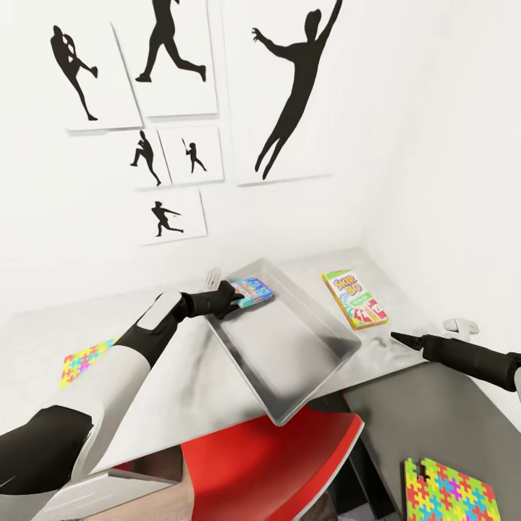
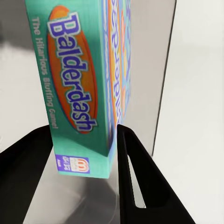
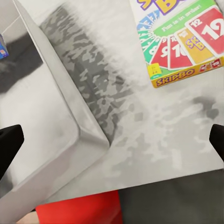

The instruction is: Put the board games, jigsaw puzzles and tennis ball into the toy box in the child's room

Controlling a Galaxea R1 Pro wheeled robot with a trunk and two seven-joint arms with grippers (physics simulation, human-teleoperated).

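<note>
Left gripper [image 1: 233, 297]: pinching Balderdash box [image 1: 252, 291], held over far corner of toy box [image 1: 329, 365].
Right gripper [image 3: 112, 140]: spread, empty, near toy box's corner.
Toy box: nothing resting inside.
Left to do: Skip-Bo box [image 1: 354, 299] on table [image 1: 181, 376]; jigsaw puzzle [image 1: 81, 361] at table's left; second puzzle [image 1: 449, 492] on dark grey surface at right.

Six black-silhouette athlete prints [image 1: 286, 94] on white wall — red chair [image 1: 275, 463] tucked under table's front edge.

Premises: a child's bedroom or playroom. Evidence: framed silhouette prints of athletes [image 1: 174, 58] on white wall; Skip-Bo game [image 1: 354, 299] and bright jigsaw puzzle [image 1: 81, 361] on grey counter [image 1: 43, 340]; red chair [image 1: 275, 463].
</note>
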